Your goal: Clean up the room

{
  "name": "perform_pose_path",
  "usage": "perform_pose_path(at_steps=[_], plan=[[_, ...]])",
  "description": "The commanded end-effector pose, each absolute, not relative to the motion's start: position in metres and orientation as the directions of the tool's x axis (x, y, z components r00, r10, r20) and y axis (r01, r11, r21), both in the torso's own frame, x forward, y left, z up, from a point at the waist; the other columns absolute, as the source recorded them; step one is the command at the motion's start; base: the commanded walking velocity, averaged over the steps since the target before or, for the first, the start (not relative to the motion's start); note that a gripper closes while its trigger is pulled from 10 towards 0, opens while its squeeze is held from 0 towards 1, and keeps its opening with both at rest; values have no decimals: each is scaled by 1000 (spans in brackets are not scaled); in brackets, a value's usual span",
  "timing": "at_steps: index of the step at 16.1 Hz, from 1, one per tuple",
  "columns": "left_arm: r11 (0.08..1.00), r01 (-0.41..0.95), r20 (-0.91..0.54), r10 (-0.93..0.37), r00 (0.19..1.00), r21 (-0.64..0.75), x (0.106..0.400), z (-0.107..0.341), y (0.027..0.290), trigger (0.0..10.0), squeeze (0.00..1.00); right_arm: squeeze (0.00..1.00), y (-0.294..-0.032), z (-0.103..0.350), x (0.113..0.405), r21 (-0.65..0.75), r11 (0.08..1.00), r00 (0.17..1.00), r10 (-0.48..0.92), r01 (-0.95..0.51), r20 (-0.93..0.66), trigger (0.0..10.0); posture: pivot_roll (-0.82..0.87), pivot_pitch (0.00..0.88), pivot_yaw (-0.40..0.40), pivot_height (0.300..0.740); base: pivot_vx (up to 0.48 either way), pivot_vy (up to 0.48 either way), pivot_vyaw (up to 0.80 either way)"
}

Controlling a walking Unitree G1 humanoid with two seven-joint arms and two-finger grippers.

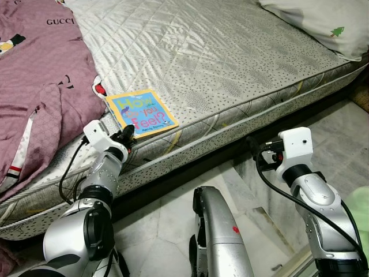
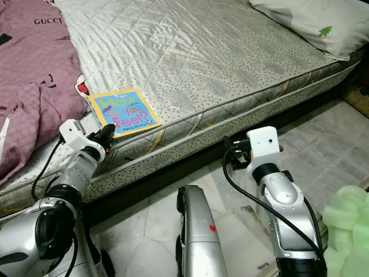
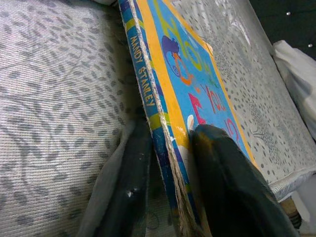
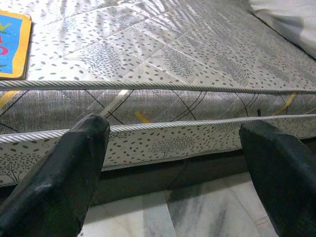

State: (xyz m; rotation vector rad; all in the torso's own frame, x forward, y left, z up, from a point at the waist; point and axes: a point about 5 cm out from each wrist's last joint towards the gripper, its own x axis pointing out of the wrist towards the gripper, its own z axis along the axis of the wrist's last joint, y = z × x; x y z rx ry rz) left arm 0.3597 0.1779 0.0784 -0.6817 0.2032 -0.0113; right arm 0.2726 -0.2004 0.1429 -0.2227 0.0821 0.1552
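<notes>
Book: I'm seeing the picture book (image 1: 142, 112) lying flat at the near edge of the mattress (image 1: 230, 63), just beside the maroon blanket (image 1: 40, 86).
Left gripper: the left gripper (image 1: 125, 136) is sitting at the book's near corner; in the left wrist view I'm watching one finger (image 3: 232, 182) lying on the cover and the other under the spine, clamped on the book.
Right gripper: the right gripper (image 4: 173, 173) is hovering off the mattress side over the floor (image 1: 173, 231), fingers spread wide, nothing between them.
Head views: I'm picking out the pillow (image 1: 323, 23) at the far corner and something pale green (image 2: 349, 231) by the right arm.
Room: open mattress is lying beyond the book; marble floor is running along the bed.
</notes>
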Motion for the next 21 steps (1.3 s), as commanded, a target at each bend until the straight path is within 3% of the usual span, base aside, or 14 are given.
perform_pose_path(at_steps=[1, 9, 12, 15, 21], plan=[[775, -37, -153, -78, 985, -631, 364, 86, 178, 0, 0, 0, -203, 142, 273, -223, 962, 985, 137, -157, -103, 10000, -358, 98, -92, 484, 0, 0, 0], [814, -19, -60, -20, 998, -581, 370, 103, 182, 0, 0, 0, -195, 141, 282, -208, 965, 985, 147, -162, -88, 10000, -316, 75, -86, 484, 0, 0, 0], [882, 34, 53, -10, 999, -471, 374, 124, 180, 0, 0, 0, -184, 138, 289, -183, 968, 985, 159, -170, -72, 10000, -273, 49, -74, 484, 0, 0, 0], [960, 52, 183, -1, 983, -273, 379, 157, 190, 0, 0, 0, -167, 136, 305, -140, 976, 986, 165, -168, -35, 10000, -209, 2, -43, 484, 0, 0, 0], [999, 25, 299, -11, 954, -42, 370, 189, 203, 0, 0, 0, -137, 138, 332, -24, 983, 983, 182, -181, 34, 10000, -108, 0, 9, 484, 0, 0, 0]])
